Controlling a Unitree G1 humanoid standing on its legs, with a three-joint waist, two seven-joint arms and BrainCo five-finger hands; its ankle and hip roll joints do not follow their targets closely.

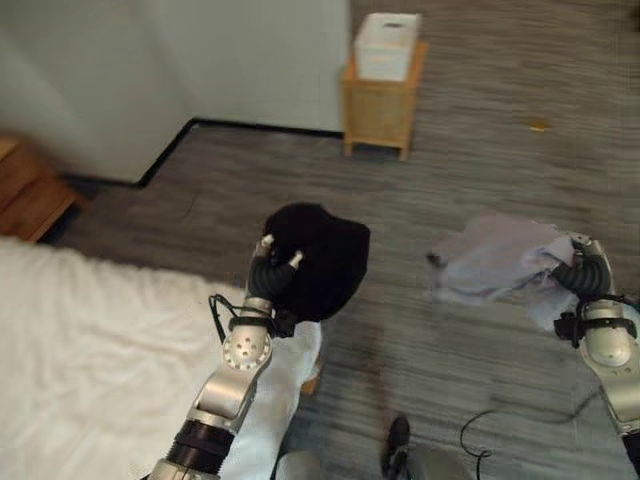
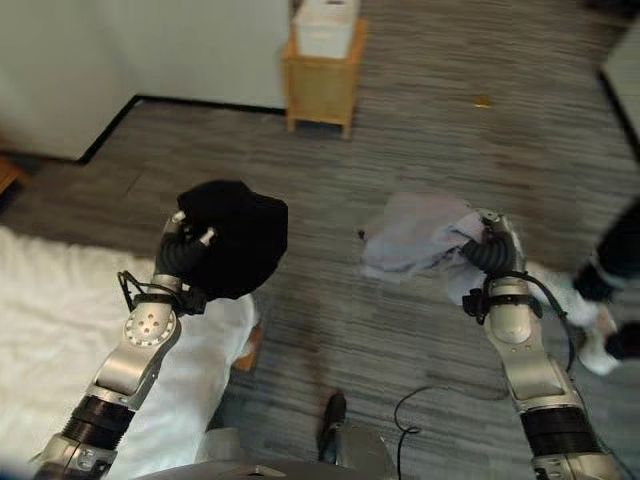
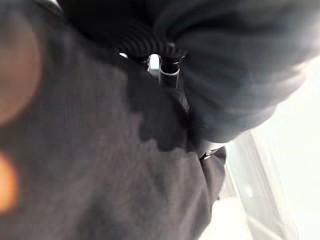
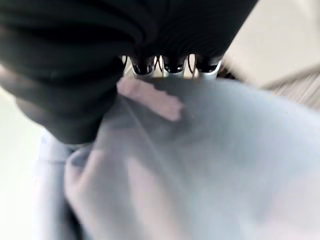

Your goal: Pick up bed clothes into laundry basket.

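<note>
Left eye view: left hand (image 1: pixel 272 268) grips black garment (image 1: pixel 325 255) above bed (image 1: pixel 80 350); right hand (image 2: pixel 487 250) grips pale garment (image 2: pixel 415 235) above floor.

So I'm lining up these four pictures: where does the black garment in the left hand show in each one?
Left eye view: black garment at centre, bunched over the left hand.
Right eye view: left of centre, above the bed's edge.
Left wrist view: dark cloth across most of the picture, close to the hand.
Right wrist view: not there; pale cloth instead.
Shared landmark: wooden stand with the white basket.
</note>
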